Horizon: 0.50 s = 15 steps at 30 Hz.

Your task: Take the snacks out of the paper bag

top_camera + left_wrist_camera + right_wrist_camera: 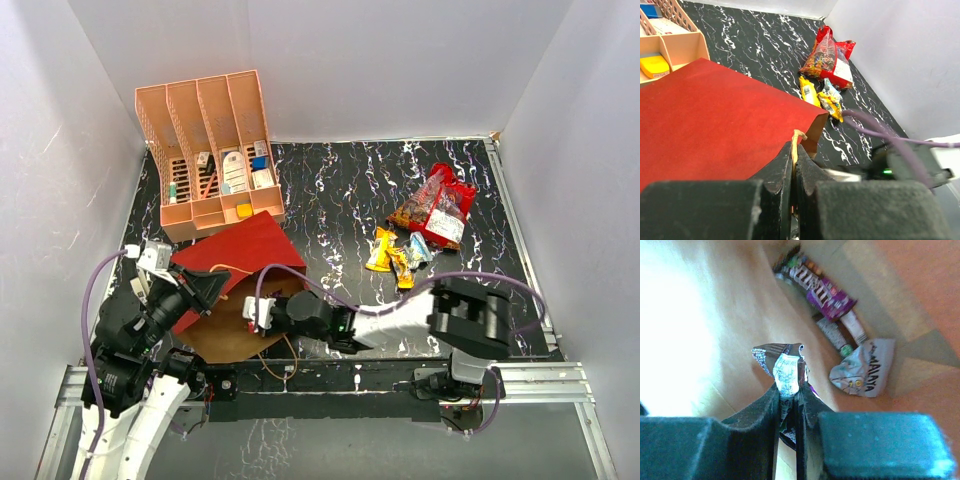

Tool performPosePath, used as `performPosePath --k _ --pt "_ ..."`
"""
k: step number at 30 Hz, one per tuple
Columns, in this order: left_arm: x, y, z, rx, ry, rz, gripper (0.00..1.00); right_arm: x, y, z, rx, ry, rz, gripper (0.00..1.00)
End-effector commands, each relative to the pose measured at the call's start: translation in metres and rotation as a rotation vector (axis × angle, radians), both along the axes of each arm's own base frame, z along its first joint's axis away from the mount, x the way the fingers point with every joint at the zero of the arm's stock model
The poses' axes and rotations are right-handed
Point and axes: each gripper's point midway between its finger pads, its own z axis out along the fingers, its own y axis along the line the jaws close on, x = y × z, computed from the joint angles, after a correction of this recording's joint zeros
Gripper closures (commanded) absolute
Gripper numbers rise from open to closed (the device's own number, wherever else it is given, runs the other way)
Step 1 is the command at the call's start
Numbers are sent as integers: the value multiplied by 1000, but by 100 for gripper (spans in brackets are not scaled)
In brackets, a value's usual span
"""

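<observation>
Holding the tan handle (798,136) of the paper bag (245,250), my left gripper (792,152) has its fingers pressed together on the loop, right at the edge of the bag's mouth. The bag lies on its side at the near left of the table (340,190), its dark red face up, its far edge just beside the peach rack (205,150). My right gripper (789,392) is inside the bag, over the brown paper, and pinches a small packet (786,367) by its crimped end. Deeper in the bag lie a purple packet (825,292) and a silver-blue packet (865,372). Outside, at the far right of the table, the red-and-clear sweets bag (440,205) lies flat, with the yellow and orange packets (395,255) near it.
</observation>
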Motion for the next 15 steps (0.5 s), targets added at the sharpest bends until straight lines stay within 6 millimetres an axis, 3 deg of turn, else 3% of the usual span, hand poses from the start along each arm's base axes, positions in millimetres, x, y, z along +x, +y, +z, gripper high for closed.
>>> performPosePath --k 1,5,10,15 --pt "6 -1 0 2 3 3 100 -20 -12 75 196 39 -27 93" --pt "7 -2 -2 7 15 -4 100 -51 -47 85 226 168 -14 93" --pt "10 -3 -4 13 28 -3 100 -62 -98 76 261 344 -106 93" --pt "12 2 -4 11 30 34 100 -69 -122 70 286 399 -123 93"
